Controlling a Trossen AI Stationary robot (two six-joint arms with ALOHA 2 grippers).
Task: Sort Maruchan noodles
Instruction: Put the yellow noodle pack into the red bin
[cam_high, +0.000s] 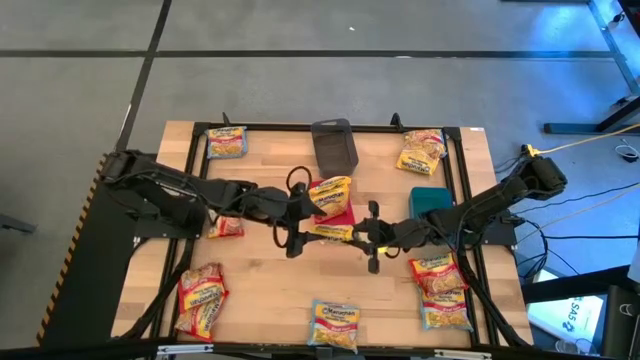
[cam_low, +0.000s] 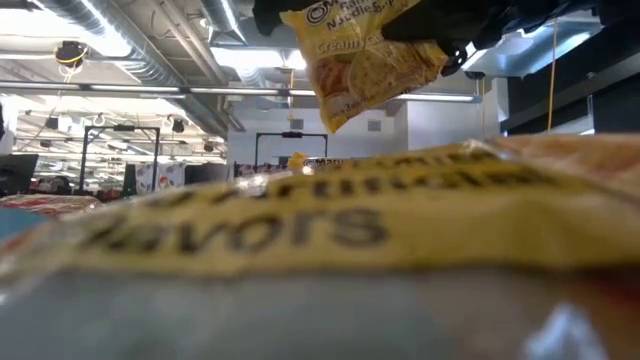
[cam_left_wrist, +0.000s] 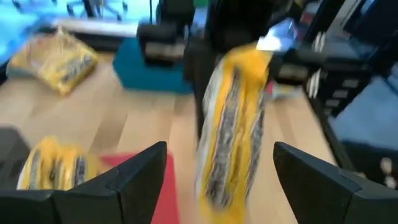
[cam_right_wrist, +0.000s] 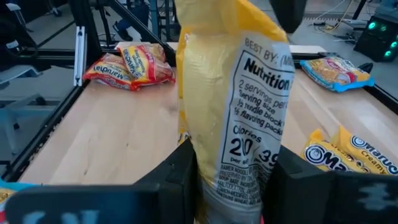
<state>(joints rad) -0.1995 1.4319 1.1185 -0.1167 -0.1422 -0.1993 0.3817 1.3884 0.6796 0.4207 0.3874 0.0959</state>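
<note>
A yellow Maruchan packet (cam_high: 330, 232) is held in the air over the middle of the table. It also shows in the low view (cam_low: 370, 55) and in the right wrist view (cam_right_wrist: 239, 106), with its nutrition print facing that camera. My right gripper (cam_high: 358, 236) is shut on it from the table's right side. My left gripper (cam_high: 293, 215) is wide open just left of the packet, and in the left wrist view its fingers (cam_left_wrist: 143, 168) stand on either side of the blurred packet (cam_left_wrist: 230, 130). Whether they touch it I cannot tell. Another packet (cam_high: 330, 195) lies on the red bin (cam_high: 345, 214). My right gripper pinches the packet's near end (cam_right_wrist: 230, 186) between its two fingers (cam_right_wrist: 180, 177), which lie on its two flat faces. The fingers come level from the table's right side. The packet is lifted clear of the table and sticks out beyond the fingers toward my left gripper.
A grey bin (cam_high: 335, 145) stands at the far middle and a teal bin (cam_high: 430, 200) at the right. Loose packets lie at the far left (cam_high: 227, 142), far right (cam_high: 420, 150), left (cam_high: 225, 228), near left (cam_high: 200, 298), near middle (cam_high: 335, 322) and near right (cam_high: 440, 290).
</note>
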